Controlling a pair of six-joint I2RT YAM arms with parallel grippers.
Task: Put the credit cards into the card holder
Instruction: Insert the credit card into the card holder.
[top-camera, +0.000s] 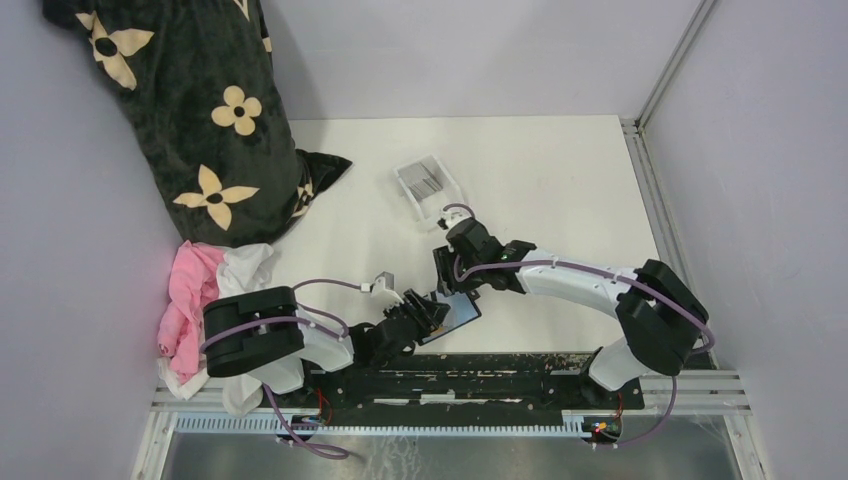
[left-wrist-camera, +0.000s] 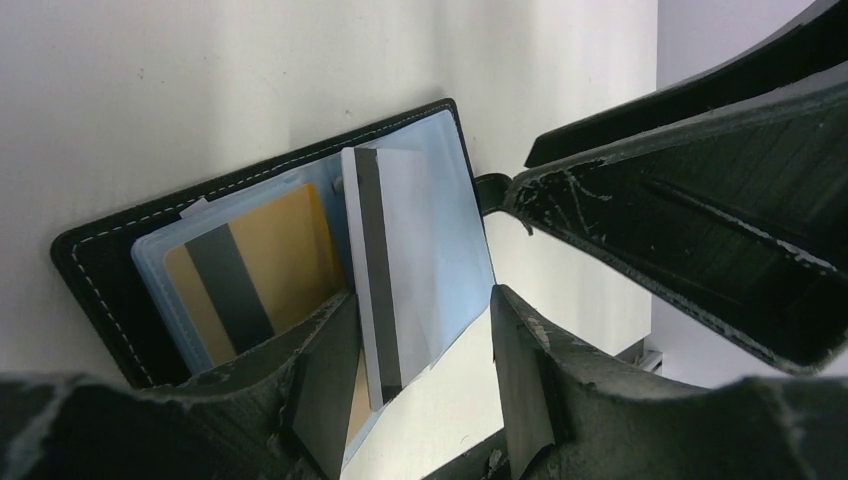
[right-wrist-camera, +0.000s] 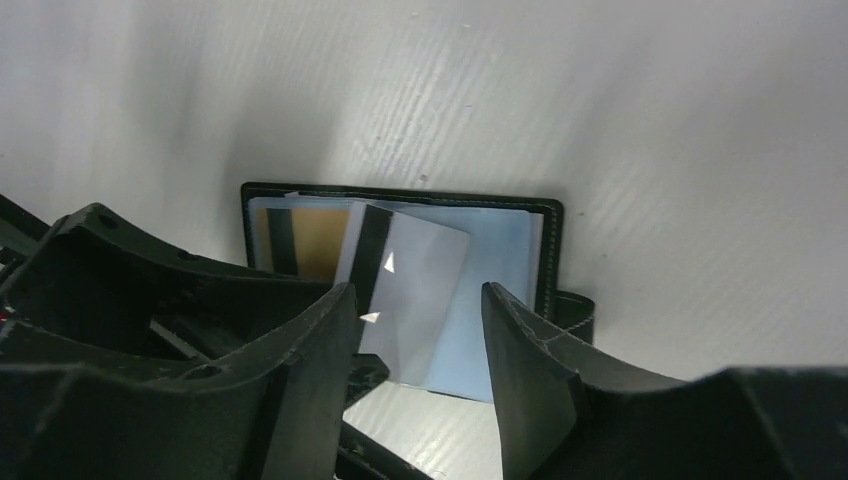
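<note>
Card holder (left-wrist-camera: 110, 270) lies open and flat on the tabletop (top-camera: 560, 180), close to the arm bases. Both pincers are at it.

Done so far: a tan-gold card (left-wrist-camera: 290, 240) sits in the holder's left-hand clear sleeve, stripe showing, and looks fully seated. A grey card (left-wrist-camera: 420, 250) lies over the holder's right-hand sleeve, tilted. Its lower end stops about at the holder's near edge. I can't tell whether it's partly in a slot or just resting on top. I'd judge it not yet seated.

Left pincer (left-wrist-camera: 420, 370) is at the holder's near edge with jaws wide. The grey card shows between the fingers, and neither looks clamped on it. Right pincer (right-wrist-camera: 420, 330) hovers just above the holder, jaws wide too and holding nothing.

Left to do: push or square the grey card home. Then fetch the remaining cards (top-camera: 425, 178), a small grey stack in the clear tray (top-camera: 405, 190), well beyond the holder's far side. How many are in the stack is too small to count.

Rough progress: one card in, a second mid-insertion, and the tray stack untouched as far as I can see.
</note>
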